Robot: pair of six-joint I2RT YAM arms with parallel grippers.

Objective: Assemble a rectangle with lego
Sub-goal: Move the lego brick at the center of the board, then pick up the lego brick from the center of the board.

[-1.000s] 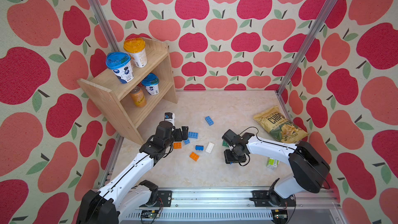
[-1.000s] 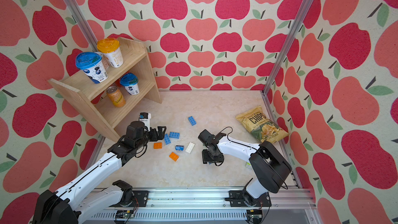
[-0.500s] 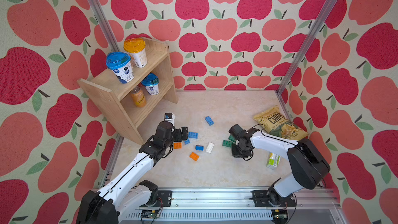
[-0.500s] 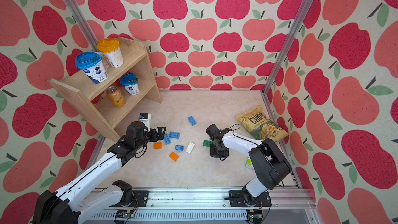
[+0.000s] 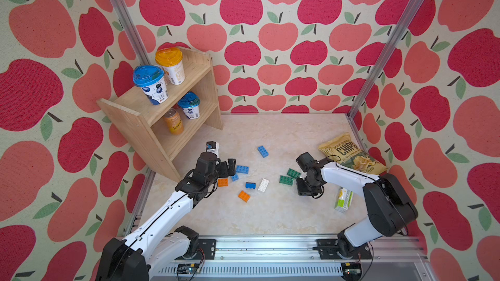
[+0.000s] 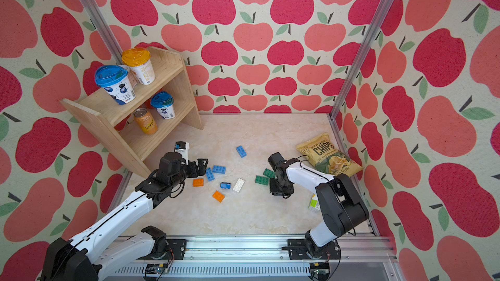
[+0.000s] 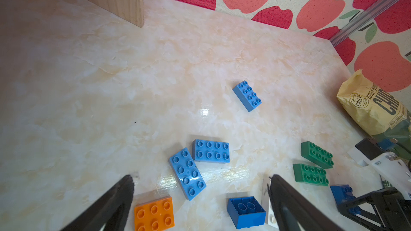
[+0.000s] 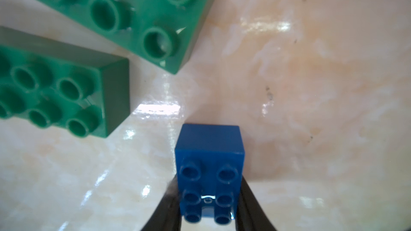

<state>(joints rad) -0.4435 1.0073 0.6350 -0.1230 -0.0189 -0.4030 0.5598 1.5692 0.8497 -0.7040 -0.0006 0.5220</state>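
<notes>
Lego bricks lie scattered mid-table in both top views: light blue ones (image 5: 262, 151) (image 5: 242, 169) (image 5: 234, 177), orange ones (image 5: 223, 182) (image 5: 244, 196), a dark blue one on its side (image 5: 250, 185), a white one (image 5: 263, 185) and two green ones (image 5: 286, 180) (image 5: 293, 173). My right gripper (image 5: 308, 188) points down just right of the greens. In the right wrist view it (image 8: 209, 187) is shut on a small dark blue brick (image 8: 210, 152), studs toward the camera. My left gripper (image 5: 226, 167) hangs open over the blue and orange bricks (image 7: 187, 173) (image 7: 154, 214), holding nothing.
A chips bag (image 5: 351, 155) lies by the right wall, and a small green-and-white carton (image 5: 343, 200) sits near the right arm's elbow. A wooden shelf (image 5: 167, 120) with cups and a can stands at the back left. Patterned walls close in three sides.
My right gripper's jaws have closed on the dark blue brick, and the gripper has shifted right, uncovering the two green bricks. The left arm has not moved.
</notes>
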